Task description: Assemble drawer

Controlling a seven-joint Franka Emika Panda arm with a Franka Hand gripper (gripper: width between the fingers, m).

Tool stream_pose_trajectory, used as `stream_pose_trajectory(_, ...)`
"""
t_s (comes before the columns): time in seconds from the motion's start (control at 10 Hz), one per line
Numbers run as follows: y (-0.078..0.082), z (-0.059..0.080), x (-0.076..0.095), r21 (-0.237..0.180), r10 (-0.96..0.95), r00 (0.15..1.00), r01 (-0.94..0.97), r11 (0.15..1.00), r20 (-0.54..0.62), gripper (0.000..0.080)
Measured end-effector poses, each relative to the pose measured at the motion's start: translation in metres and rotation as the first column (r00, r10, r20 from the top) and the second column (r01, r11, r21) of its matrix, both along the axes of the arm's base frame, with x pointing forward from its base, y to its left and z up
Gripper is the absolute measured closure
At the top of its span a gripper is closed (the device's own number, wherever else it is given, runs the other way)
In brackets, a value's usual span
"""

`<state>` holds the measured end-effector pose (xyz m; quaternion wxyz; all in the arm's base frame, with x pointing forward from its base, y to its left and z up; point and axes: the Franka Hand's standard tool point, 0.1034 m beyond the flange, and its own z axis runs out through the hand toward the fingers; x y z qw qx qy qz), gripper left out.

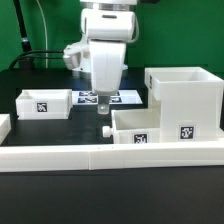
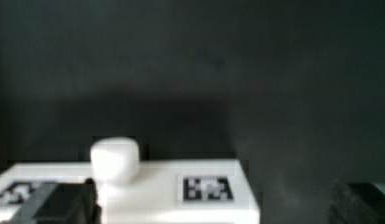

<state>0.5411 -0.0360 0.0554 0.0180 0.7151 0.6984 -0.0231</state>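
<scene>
Exterior view: I see the gripper [image 1: 103, 105] hanging over the table, just above the knob [image 1: 104, 131] of the near tray [image 1: 140, 125]. The marker board [image 1: 122, 97] lies behind it. The housing [image 1: 185, 92] stands upright at the exterior view's right, close beside the near tray. The second tray [image 1: 45, 102] sits well apart at the left. A low wall [image 1: 90, 153] runs along the front.

Wrist view: knob [image 2: 112, 160] sits between the dark fingers [image 2: 50, 205], which are spread wide and hold nothing. I cannot tell which part the tagged white surface [image 2: 162, 190] is.
</scene>
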Motion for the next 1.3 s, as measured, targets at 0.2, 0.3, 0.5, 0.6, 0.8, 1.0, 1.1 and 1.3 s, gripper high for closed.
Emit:
stream_pose_trajectory(0.2,-0.018,-0.002,-0.002,0.003,-0.043,0.999,0.043,0.999,0.001,0.0151)
stream_pose_trajectory(0.3,-0.017,-0.003,-0.003,0.013,-0.004,1.000,0.004,1.000,-0.003,0.0151)
stream_pose_trajectory(0.5,-0.041,-0.020,0.000,0.095,0.041,0.999,-0.040,0.995,-0.014,0.0151)
stream_pose_trajectory(0.6,-0.045,-0.023,0.001,0.125,0.068,0.998,-0.066,0.990,-0.010,0.0151)
stream_pose_trajectory(0.8,-0.051,-0.033,-0.001,0.180,0.072,0.997,-0.067,0.981,-0.021,0.0151)
stream_pose_trajectory(1.0,-0.045,-0.041,-0.006,0.228,0.026,0.999,-0.015,0.974,-0.044,0.0151)
stream_pose_trajectory(1.1,-0.032,-0.042,-0.007,0.232,0.010,0.999,0.002,0.973,-0.053,0.0151)
stream_pose_trajectory(1.3,-0.015,-0.041,-0.004,0.234,-0.011,0.998,0.025,0.972,-0.060,0.0151)
